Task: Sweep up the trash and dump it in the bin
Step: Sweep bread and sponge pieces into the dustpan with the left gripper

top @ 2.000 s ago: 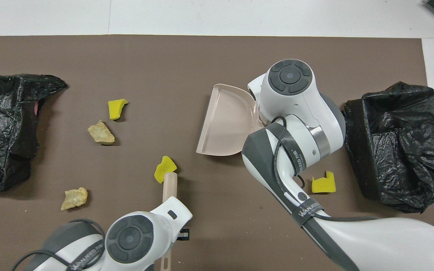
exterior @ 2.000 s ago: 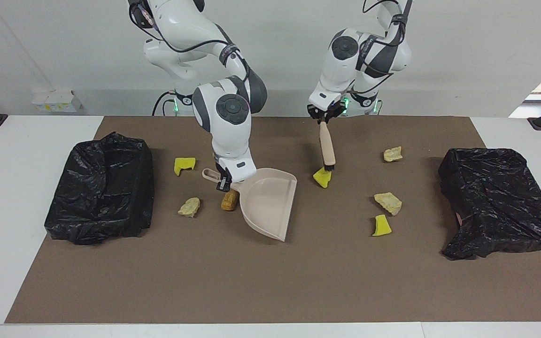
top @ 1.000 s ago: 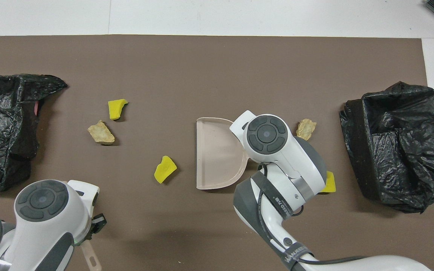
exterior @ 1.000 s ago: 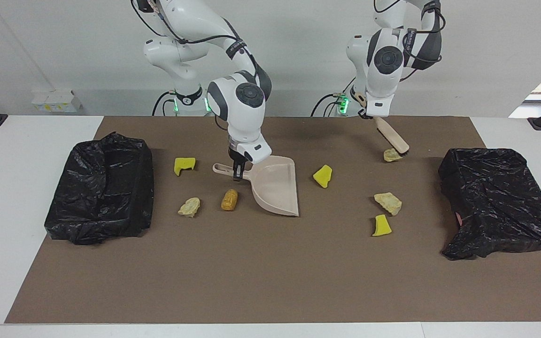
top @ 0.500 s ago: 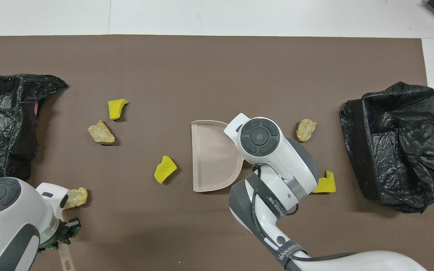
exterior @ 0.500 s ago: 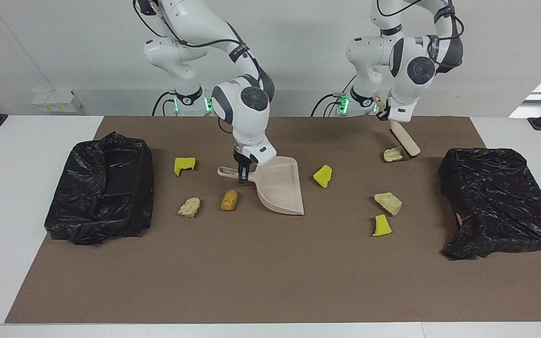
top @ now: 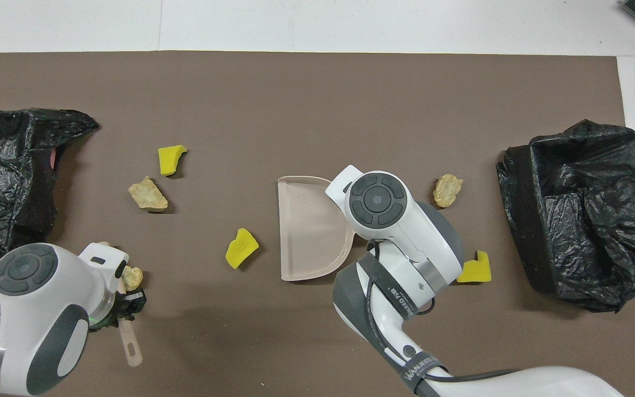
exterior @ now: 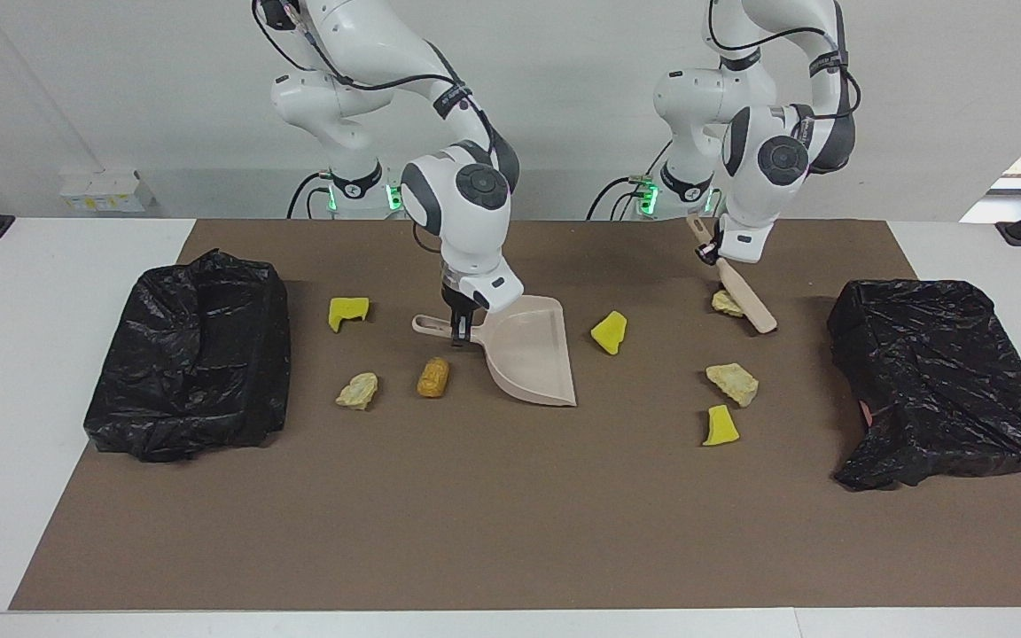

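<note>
Held: my right gripper [exterior: 459, 335] clamps the beige plastic dustpan [exterior: 530, 359], mouth toward trash; my left gripper [exterior: 707, 254] grips the wooden-handled brush [exterior: 745, 299] beside a beige rock-like chunk [exterior: 726, 303] (to sweep panward)

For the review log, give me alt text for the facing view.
The right tool holds a beige dustpan by its handle mid-mat, while the left tool presses a brush against a beige chunk. Six more lumps lie scattered; black-bagged bins stand at both ends.
</note>
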`<action>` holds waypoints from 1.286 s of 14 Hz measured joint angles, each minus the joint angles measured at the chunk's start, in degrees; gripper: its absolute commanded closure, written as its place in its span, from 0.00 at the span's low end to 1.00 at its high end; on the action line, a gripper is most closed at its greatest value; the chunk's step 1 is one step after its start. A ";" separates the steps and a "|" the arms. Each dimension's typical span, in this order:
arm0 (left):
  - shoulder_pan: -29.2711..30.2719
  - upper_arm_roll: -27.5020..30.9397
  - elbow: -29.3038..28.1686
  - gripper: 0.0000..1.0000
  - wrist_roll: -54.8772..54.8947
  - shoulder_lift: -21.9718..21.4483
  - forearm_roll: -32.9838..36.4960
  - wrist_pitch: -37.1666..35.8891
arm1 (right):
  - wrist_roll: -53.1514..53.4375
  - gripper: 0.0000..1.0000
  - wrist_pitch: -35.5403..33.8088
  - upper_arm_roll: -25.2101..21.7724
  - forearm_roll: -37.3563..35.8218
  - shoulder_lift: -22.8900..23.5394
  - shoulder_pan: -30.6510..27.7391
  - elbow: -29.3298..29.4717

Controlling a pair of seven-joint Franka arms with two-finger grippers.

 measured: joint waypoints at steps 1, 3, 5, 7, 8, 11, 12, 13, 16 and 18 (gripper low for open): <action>-0.69 -0.09 1.38 1.00 0.00 1.41 -0.89 0.73 | 0.00 1.00 0.00 0.00 0.00 0.02 0.00 0.02; -2.62 -0.22 3.69 1.00 -0.17 4.05 -2.53 2.57 | 0.00 1.00 0.00 0.00 0.00 0.04 0.01 0.06; -5.04 -0.29 5.80 1.00 -0.23 6.60 -4.80 4.88 | 0.00 1.00 0.00 0.00 0.00 0.06 0.01 0.14; -7.53 -0.40 7.58 1.00 -0.32 8.82 -6.90 6.93 | 0.00 1.00 0.00 0.00 0.00 0.10 0.03 0.24; -8.81 -0.44 8.27 1.00 -0.31 9.55 -7.47 7.61 | 0.00 1.00 0.00 0.00 0.00 0.11 0.04 0.29; -14.76 -0.65 9.47 1.00 -0.16 10.46 -8.12 8.16 | 0.00 1.00 0.00 0.00 0.00 0.15 0.04 0.35; -16.96 -0.74 9.63 1.00 -0.16 10.48 -9.55 8.51 | 0.00 1.00 0.00 0.00 0.00 0.18 0.03 0.36; -18.83 -0.88 9.85 1.00 0.01 10.50 -11.78 9.15 | 0.00 1.00 0.00 0.00 0.00 0.20 0.03 0.39; -22.67 -0.98 10.11 1.00 1.79 10.73 -21.07 13.37 | 0.00 1.00 0.00 0.00 0.00 0.23 0.04 0.44; -24.40 -1.03 10.16 1.00 2.97 11.08 -26.12 16.31 | 0.00 1.00 0.00 0.00 0.00 0.25 0.04 0.51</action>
